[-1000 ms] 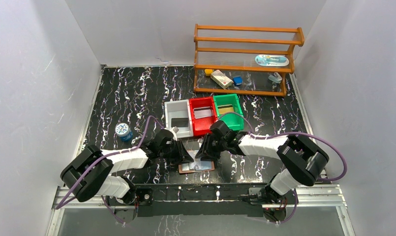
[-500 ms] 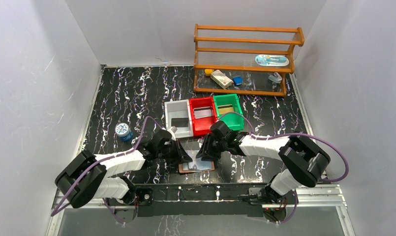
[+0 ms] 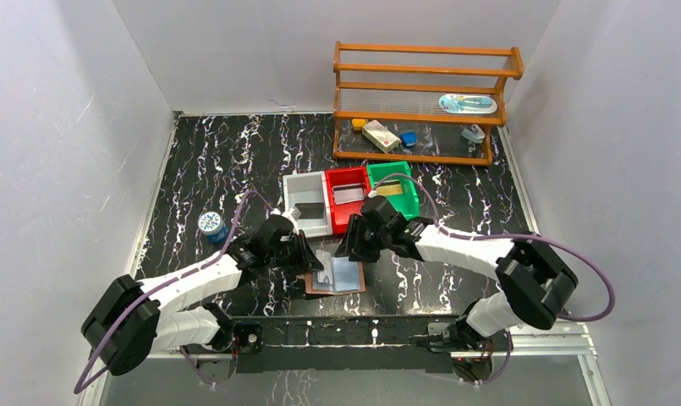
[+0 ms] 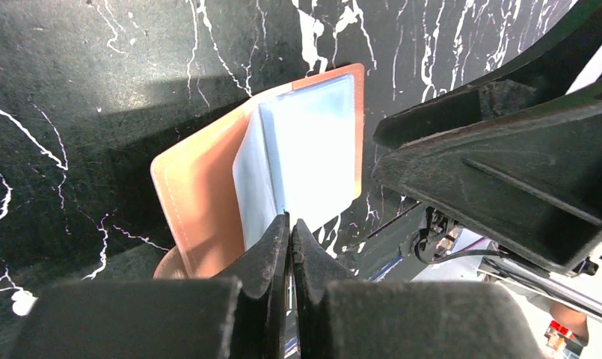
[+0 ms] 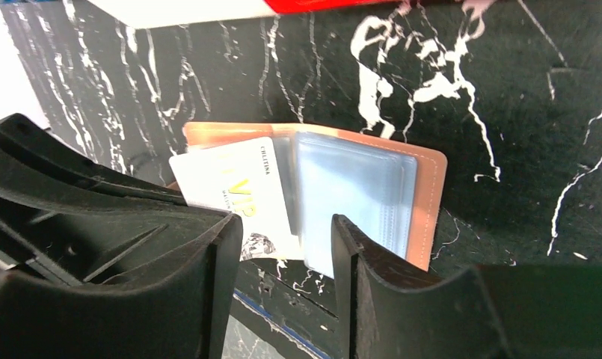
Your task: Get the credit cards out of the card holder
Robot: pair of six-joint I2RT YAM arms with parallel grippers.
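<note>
Item: card holder [image 3: 335, 277] – tan leather bifold, lying open on the black marbled table [image 3: 218, 152], light blue pocket lining up; sits just below and between the two grippers' tips

Item: credit card [image 5: 234, 187] – one pale card printed "VIP"; its edge runs under the right gripper's left-hand finger [image 5: 208, 262]

Left gripper [image 4: 289, 224] – fingers pressed together, tips at the near edge of the blue lining's fold; cannot tell whether a pocket leaf or the card is caught between them; tan cover [image 4: 200, 187] just left of the tips

Right gripper [image 5: 286, 239] – fingers spread, hanging over the holder, card and blue pockets showing in the gap

White bin [image 3: 288, 199], red bin [image 3: 330, 199], green bin [image 3: 411, 190] – in a row just beyond both grippers
</note>
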